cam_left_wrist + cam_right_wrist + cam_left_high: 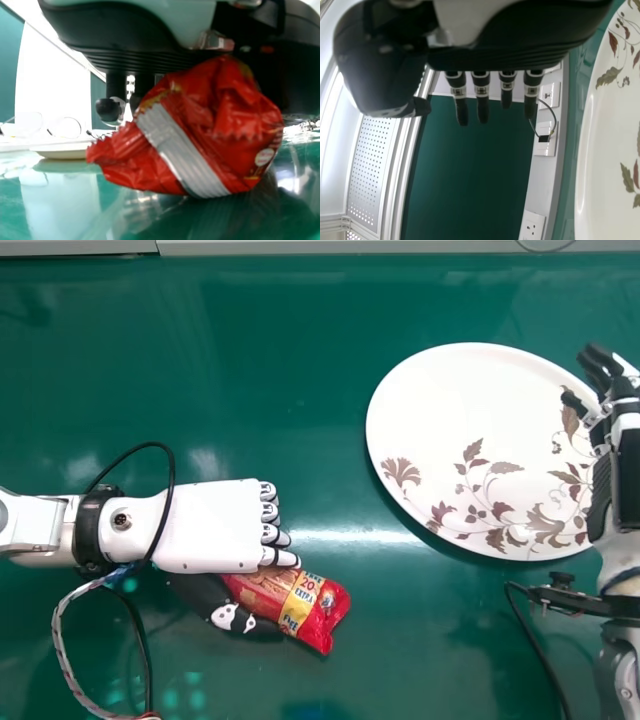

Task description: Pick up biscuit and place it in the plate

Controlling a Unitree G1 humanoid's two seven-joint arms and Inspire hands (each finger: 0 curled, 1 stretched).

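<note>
My left hand is low on the left in the head view, its fingers bent down and its thumb along the near side of the red biscuit packet. The packet's yellow-banded end sticks out past the thumb. In the left wrist view, the biscuit packet lies against the underside of the left hand, close above the green table. A white plate with brown leaf patterns lies to the right of the packet, apart from it. My right hand is at the plate's right rim, fingers extended; the right hand hangs open and holds nothing.
The green table has a pale edge along the back. A black cable hangs by the right forearm, and looped wires run below the left wrist. Wall sockets appear in the right wrist view.
</note>
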